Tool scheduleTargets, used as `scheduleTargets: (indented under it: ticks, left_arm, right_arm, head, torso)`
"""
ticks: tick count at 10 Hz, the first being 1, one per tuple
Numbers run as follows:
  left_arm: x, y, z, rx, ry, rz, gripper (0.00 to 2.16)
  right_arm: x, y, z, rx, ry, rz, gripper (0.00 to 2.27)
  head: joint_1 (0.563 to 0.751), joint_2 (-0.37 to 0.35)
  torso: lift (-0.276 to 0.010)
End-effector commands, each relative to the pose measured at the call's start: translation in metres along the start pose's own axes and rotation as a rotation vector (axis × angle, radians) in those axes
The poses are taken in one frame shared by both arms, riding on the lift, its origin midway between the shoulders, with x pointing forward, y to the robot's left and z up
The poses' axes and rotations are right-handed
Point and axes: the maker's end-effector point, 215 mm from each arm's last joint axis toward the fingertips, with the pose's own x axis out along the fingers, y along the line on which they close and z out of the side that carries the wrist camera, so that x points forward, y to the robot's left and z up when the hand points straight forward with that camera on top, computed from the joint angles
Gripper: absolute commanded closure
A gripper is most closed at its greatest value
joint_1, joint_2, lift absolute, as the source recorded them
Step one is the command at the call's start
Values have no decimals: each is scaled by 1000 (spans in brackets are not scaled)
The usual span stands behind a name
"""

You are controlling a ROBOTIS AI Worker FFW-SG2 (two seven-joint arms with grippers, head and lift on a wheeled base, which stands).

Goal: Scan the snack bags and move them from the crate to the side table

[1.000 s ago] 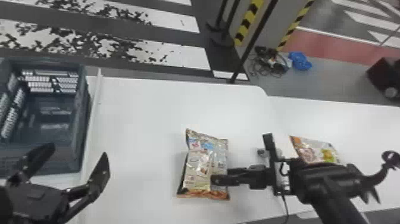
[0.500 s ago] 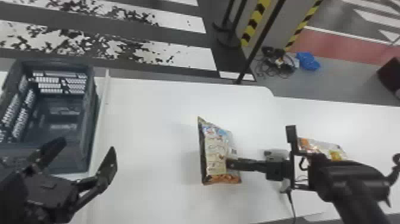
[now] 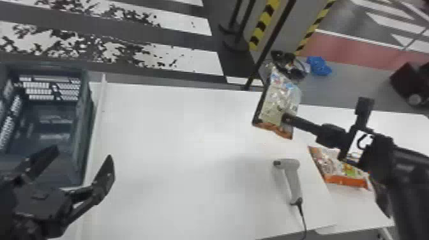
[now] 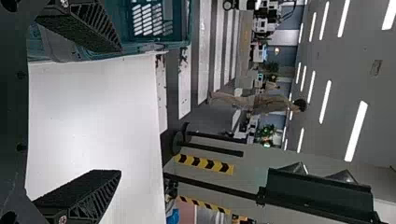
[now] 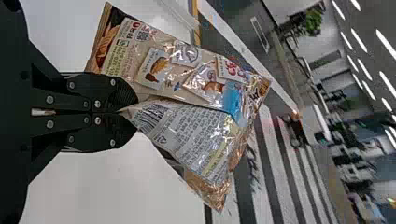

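Bright ceiling strips (image 4: 357,131); glare on snack bag (image 5: 196,135); shadows seemingly soft.

The gripped snack bag (image 3: 277,99) is cream and silver with blue patches, a dark side edge and an orange end. The other snack bag (image 3: 338,166) mixes silver, green and yellow above an orange band. The crate (image 3: 84,127) is dark blue-green, the scanner (image 3: 293,182) pale grey, the worktop (image 3: 191,134) plain white. The left hand (image 3: 83,153) and right hand (image 3: 286,118) are black. Black and yellow slants stripe the panel edge (image 3: 265,24); black flecks speckle the floor's white bands (image 3: 178,60).
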Motion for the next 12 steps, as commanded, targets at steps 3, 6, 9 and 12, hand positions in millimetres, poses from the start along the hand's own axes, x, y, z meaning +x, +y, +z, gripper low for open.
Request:
scheduleTargets:
  ticks: [3,6,9,12]
  left_arm:
    - [-3,5,-3,4,10,5,60]
    - [-4,1,-1,-3,2,-3,60]
    - [-8,-4,4,-13,-23,-18,60]
    - [-7,-13,8,-27,-34,-39,60]
  right_arm:
    - [-31,-127,56,-148,-199,-446,2192]
    - [-73,-209,22,-204,-145,-850,2186]
    - [-84,-241,-32,-199,-26,-1031,2142]
    - [-59,-227,-71,-258,79,-994,1963]
  head:
    - [695,-350]
    - [695,-350]
    - [695,-350]
    - [695,-350]
  torso:
    - [-87]
    - [-87]
    - [-87]
    - [-87]
